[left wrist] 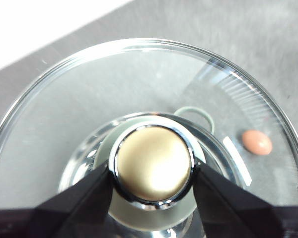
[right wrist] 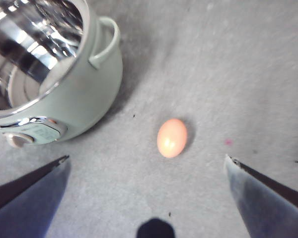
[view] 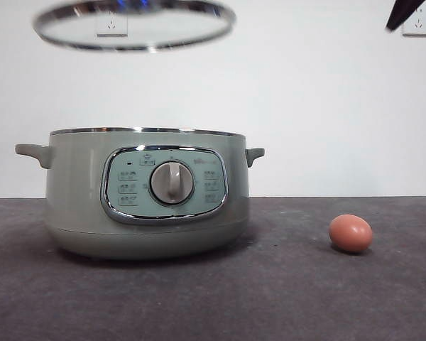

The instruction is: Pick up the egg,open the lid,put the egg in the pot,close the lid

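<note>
Though small, egg (view: 351, 233) reddish-brown, smooth.

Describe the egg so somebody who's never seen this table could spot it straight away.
Find the big sage-green pot on the dark table, its lid held up above it by the left gripper. Beside the pot, clear of it, lies the egg, under the open right gripper. It is the only small, reddish-brown oval there.

Open pot (view: 145, 192) mouth, lid (view: 133, 25) high overhead; bare table (view: 284, 298) around egg (view: 351, 233).
</note>
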Available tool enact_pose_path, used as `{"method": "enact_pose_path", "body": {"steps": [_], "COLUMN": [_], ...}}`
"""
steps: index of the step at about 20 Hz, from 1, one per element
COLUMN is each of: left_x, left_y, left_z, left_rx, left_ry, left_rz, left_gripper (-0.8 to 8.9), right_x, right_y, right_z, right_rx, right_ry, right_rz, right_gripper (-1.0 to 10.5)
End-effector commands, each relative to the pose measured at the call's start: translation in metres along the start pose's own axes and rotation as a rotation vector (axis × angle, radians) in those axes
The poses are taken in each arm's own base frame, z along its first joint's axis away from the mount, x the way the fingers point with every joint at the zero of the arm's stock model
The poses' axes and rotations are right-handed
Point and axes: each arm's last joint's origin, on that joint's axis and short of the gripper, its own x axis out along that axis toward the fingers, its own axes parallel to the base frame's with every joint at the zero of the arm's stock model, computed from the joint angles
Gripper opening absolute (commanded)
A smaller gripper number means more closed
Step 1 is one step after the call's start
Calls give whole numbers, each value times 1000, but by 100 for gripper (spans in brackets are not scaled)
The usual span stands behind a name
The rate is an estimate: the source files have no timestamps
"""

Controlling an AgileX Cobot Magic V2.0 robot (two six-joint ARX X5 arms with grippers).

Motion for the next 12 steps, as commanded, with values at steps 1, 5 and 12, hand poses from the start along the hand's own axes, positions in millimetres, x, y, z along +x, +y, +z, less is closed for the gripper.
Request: {"method": "enact_pose_path", "body": {"steps": [1, 5, 12], "left_x": [-50, -117, -189], "left_y": [1, -2, -22], "left_z": [5, -12, -47], "left_rx": [-2, -22, -32], "left_ry": [-135, -195, -257], "left_rz": [49, 119, 182], "left_gripper": [-7, -7, -7], "right_x": [23, 77, 154], "right_y": [-1, 0, 1], "right_z": [6, 11, 3], "right_rx": [2, -29, -42], "right_ry": [55, 165, 304], "right_rz": [11, -83, -172], "right_gripper": [626, 626, 626]}}
